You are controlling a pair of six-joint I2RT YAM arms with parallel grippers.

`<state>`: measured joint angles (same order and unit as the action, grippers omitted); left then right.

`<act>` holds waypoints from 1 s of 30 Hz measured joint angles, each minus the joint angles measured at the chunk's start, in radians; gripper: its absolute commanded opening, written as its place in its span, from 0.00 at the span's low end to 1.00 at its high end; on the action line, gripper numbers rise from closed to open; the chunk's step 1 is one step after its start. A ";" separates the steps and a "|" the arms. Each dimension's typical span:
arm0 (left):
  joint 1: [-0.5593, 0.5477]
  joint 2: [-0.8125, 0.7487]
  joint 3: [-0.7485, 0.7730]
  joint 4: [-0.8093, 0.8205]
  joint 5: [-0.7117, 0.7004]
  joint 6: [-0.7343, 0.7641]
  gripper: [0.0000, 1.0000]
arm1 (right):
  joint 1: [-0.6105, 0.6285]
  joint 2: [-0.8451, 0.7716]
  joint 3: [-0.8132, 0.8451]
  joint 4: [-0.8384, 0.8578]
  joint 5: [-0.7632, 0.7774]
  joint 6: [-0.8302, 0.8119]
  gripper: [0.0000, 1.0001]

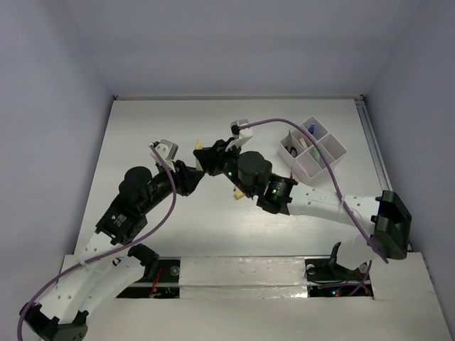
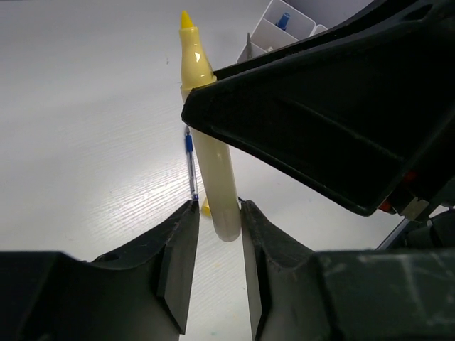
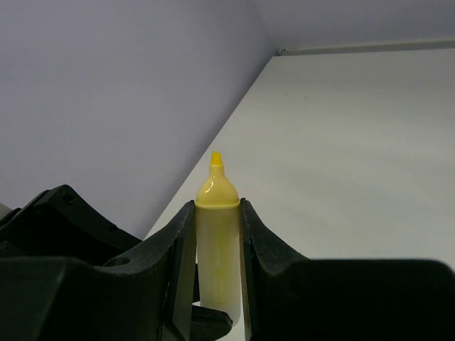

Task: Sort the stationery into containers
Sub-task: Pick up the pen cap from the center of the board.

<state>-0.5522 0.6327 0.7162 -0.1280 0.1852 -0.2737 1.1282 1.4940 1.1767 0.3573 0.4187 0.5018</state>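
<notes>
A yellow highlighter (image 3: 217, 249) is clamped upright between my right gripper's (image 3: 217, 206) fingers, uncapped tip up. In the top view both grippers meet mid-table, the right gripper (image 1: 211, 158) holding the highlighter (image 1: 202, 148) in front of the left gripper (image 1: 194, 169). In the left wrist view the highlighter's (image 2: 213, 156) tail end sits between my left gripper's (image 2: 217, 206) fingertips. It touches the right finger, with a thin gap at the left one. The white divided tray (image 1: 325, 160) stands at the right rear.
A blue pen (image 2: 190, 160) lies on the table under the highlighter, with a small yellow piece (image 2: 206, 208) beside it. The tray (image 2: 264, 34) holds a blue item (image 1: 311, 130) and some pale items. Yellow bits (image 1: 239, 193) lie under the right arm.
</notes>
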 measured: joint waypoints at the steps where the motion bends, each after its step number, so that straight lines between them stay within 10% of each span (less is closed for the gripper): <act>1: 0.000 0.000 0.000 0.000 0.003 0.001 0.25 | 0.000 0.001 0.000 0.001 -0.001 0.000 0.00; 12: 0.012 0.005 0.000 0.004 0.006 0.004 0.34 | 0.016 0.008 0.000 0.008 -0.031 0.005 0.00; 18: 0.015 0.005 -0.001 0.002 0.008 0.000 0.03 | 0.026 0.019 0.000 0.018 -0.033 0.010 0.00; 24: 0.024 0.005 -0.001 -0.003 0.002 0.002 0.00 | 0.027 0.019 0.000 0.019 -0.028 0.005 0.01; 27: 0.024 0.004 -0.001 -0.003 0.004 0.002 0.00 | 0.027 0.016 0.000 0.014 -0.013 -0.007 0.19; 30: 0.024 -0.001 -0.002 -0.003 0.016 0.005 0.00 | 0.029 -0.006 0.005 -0.036 -0.007 -0.026 0.75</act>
<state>-0.5282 0.6319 0.7147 -0.1314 0.2012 -0.2691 1.1568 1.4883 1.1820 0.3214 0.4114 0.4763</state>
